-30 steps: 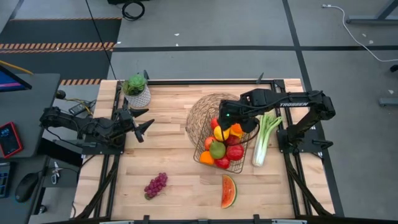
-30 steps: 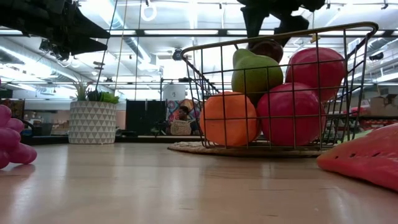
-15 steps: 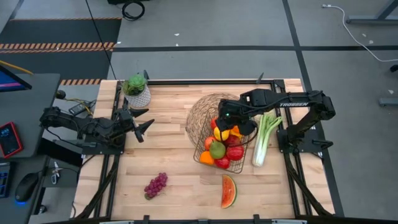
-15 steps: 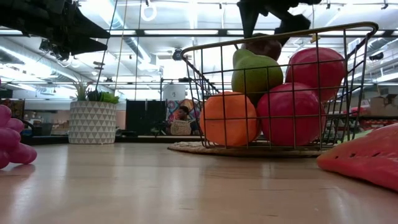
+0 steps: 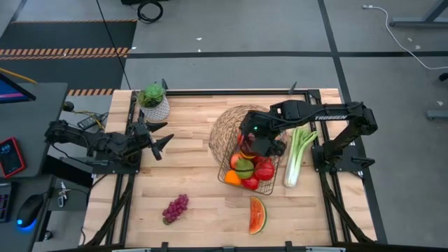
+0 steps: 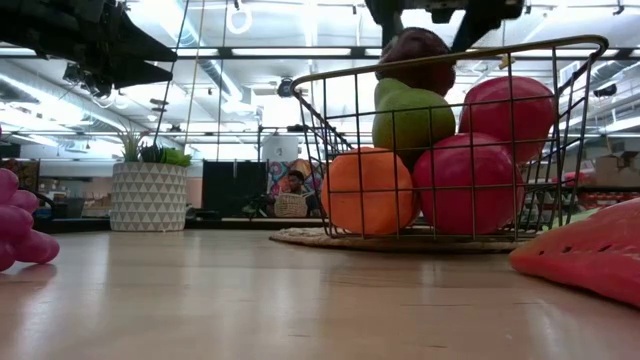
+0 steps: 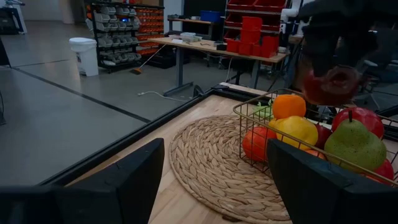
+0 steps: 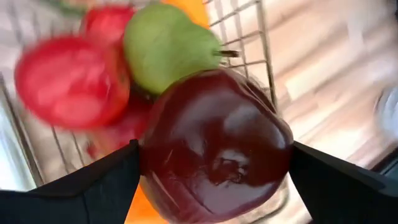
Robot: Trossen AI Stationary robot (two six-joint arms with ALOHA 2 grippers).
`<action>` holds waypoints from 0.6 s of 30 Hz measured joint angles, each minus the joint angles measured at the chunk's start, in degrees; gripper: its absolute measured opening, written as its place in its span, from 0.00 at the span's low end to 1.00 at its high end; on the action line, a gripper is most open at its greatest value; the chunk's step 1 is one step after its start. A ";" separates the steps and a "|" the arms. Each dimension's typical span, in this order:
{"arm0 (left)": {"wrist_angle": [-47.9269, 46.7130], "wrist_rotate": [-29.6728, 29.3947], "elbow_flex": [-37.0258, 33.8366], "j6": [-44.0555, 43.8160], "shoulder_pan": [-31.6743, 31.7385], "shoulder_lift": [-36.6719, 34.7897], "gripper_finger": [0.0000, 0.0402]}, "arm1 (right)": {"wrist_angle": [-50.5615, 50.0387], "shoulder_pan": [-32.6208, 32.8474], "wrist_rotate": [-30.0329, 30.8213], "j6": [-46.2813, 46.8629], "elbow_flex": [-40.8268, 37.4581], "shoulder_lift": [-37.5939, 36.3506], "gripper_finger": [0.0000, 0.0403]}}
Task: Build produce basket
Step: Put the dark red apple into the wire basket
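- Since the earlier frames, the right tool (image 5: 257, 143) has shifted over the fruit pile in the dark wire-mesh basket (image 5: 227, 170), and the dark red glossy apple (image 8: 214, 152) now shows higher, above the basket rim in the low view.
- Right tool: its two dark fingers (image 8: 93, 186) stand wide apart with the dark red apple clamped between them, one finger on each flank; the apple hangs just above the green pear (image 8: 165, 46).
- Left tool (image 5: 155, 136): at 9 o'clock on the wooden tabletop (image 5: 189, 175), near the leafy plant in a white patterned pot (image 5: 153, 101), fingers parted and holding nothing.
- Basket: sits at the middle of the tabletop, partly on a round woven mat (image 5: 225, 129); in it lie red apples, an orange (image 6: 368, 190), a yellow piece (image 7: 298, 130) and the pear.
- Long pale-green celery stalk (image 5: 297, 157): lies on the tabletop at 3 o'clock, just beside the basket.
- Purple grape bunch (image 5: 175, 208): at 7 o'clock, well apart from the basket.
- Watermelon slice (image 5: 257, 215): at 6 o'clock, near the basket.
- Writing: white "TROSSEN" lettering on the right arm (image 5: 329, 117).
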 joint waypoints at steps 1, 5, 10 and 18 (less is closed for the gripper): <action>0.02 -0.02 0.00 -0.02 -0.02 -0.02 0.72 | 0.29 -0.02 -0.07 4.07 0.00 -0.01 0.96; 0.02 -0.02 0.00 -0.02 -0.01 0.00 0.72 | 1.78 -0.02 -0.47 18.54 0.00 -0.01 0.96; 0.00 -0.02 0.00 0.00 0.00 -0.02 0.72 | 6.93 0.04 -2.84 35.45 0.00 0.00 0.96; 0.02 -0.02 0.00 -0.01 -0.01 -0.01 0.72 | 10.28 -0.02 -2.55 82.90 0.00 -0.01 0.96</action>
